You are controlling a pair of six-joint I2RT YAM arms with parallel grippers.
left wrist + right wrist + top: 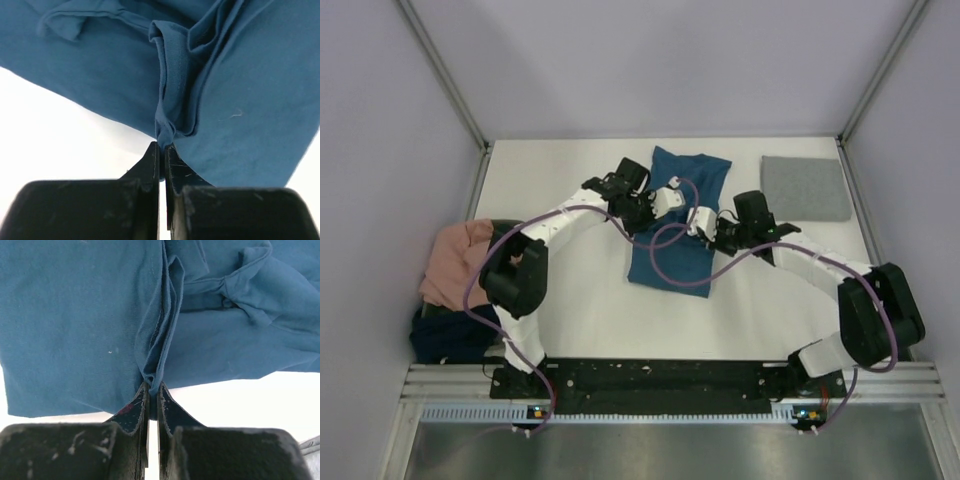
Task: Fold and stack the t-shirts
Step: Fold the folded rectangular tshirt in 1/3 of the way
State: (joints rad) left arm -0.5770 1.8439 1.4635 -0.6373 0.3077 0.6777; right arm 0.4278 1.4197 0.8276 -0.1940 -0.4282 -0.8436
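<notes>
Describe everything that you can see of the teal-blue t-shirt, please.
The teal-blue t-shirt is plain, soft cloth with stitched hems. It lies in the middle of the white table, partly folded into a long strip that runs from near to far, with wrinkles and bunched layers. The left hand and the right hand are each shut on a pinched fold of its cloth, one from each side.

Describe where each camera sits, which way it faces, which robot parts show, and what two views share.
Top external: above and behind, looking down on the table; both arms and their bases show.
Left wrist: on the left arm, facing along the left gripper, shut on the teal-blue t-shirt.
Right wrist: likewise along the right gripper, shut on it.
Shared: both wrist views show that shirt's pinched fold.
</notes>
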